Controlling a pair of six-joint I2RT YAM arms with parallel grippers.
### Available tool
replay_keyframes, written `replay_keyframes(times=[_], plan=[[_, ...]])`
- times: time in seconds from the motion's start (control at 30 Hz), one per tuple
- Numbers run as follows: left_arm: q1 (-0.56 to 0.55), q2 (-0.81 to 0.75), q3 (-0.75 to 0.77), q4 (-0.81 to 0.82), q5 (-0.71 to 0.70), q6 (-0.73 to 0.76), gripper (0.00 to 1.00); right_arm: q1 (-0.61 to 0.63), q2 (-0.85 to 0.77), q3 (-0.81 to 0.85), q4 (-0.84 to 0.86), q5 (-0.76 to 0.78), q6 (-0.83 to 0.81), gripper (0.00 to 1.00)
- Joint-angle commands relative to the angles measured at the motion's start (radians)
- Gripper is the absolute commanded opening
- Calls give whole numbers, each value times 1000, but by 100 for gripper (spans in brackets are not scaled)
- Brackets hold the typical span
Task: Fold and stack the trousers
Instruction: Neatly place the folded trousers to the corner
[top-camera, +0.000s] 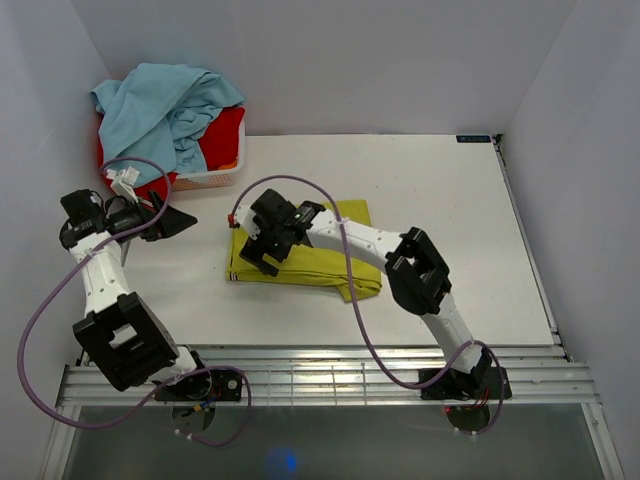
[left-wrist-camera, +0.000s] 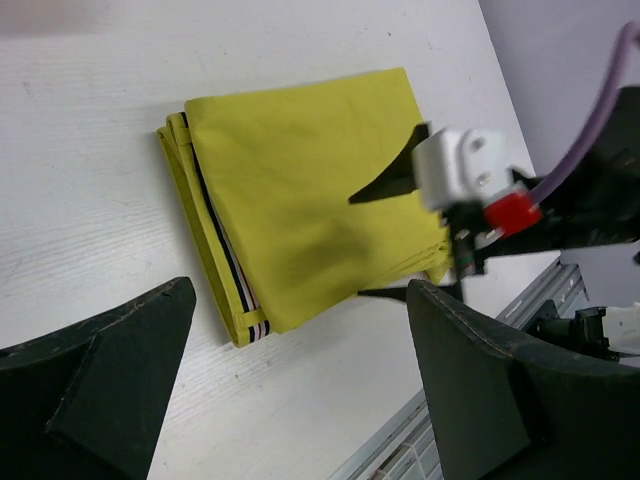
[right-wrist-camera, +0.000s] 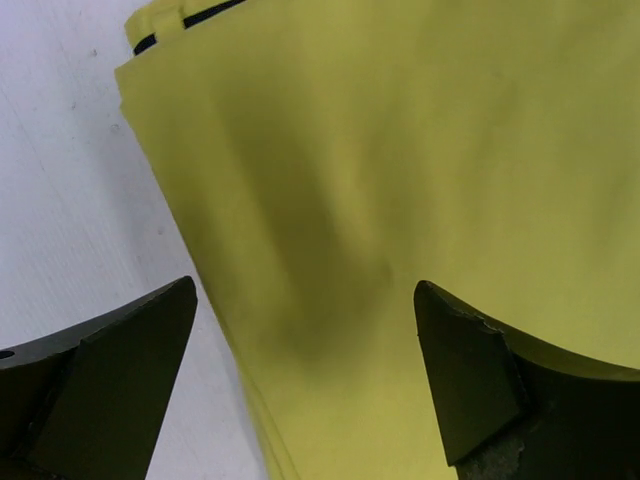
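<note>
The yellow-green trousers (top-camera: 320, 265) lie folded into a flat rectangle on the white table (top-camera: 420, 190), with the striped waistband label (left-wrist-camera: 255, 322) at one corner. My right gripper (top-camera: 258, 250) is open and empty just over the left part of the fold. Its wrist view shows the cloth (right-wrist-camera: 400, 150) filling the space between its fingers (right-wrist-camera: 305, 295). My left gripper (top-camera: 175, 222) is open and empty, off to the left of the trousers. Its own view (left-wrist-camera: 300, 300) looks across at the trousers (left-wrist-camera: 300, 200) and the right gripper (left-wrist-camera: 385, 240).
A white basket (top-camera: 222, 178) stands at the back left corner and holds a light blue garment (top-camera: 165, 105) over a red one (top-camera: 228, 132). White walls enclose the table. A metal rail (top-camera: 330, 380) runs along the near edge.
</note>
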Motion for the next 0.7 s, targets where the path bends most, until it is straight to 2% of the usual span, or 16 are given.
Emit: replay_keyframes(times=[0.0, 0.07, 0.2, 0.3, 0.37, 0.4, 0.43, 0.6, 0.67], plan=[[-2, -65, -39, 66, -6, -29, 98, 54, 29, 71, -33, 83, -33, 94], [-2, -60, -38, 53, 0, -29, 98, 56, 52, 51, -56, 86, -65, 90], [-2, -33, -34, 40, 10, -17, 98, 38, 35, -127, -44, 114, -159, 79], [-2, -11, -38, 40, 16, -14, 98, -16, -3, -245, 2, 118, -203, 56], [-2, 3, -39, 38, 8, -6, 98, -76, -54, -300, 36, 118, -235, 23], [-2, 4, -41, 37, 4, 2, 98, -96, -75, -330, 53, 153, -289, 12], [-2, 7, -39, 35, -2, 9, 98, -116, -110, -377, 76, 163, -319, 8], [-2, 32, -34, 35, 5, 25, 98, -289, -176, -463, 87, 168, -479, 8], [-2, 45, -30, 35, 7, 23, 98, -364, -206, -518, 137, 184, -594, 8]])
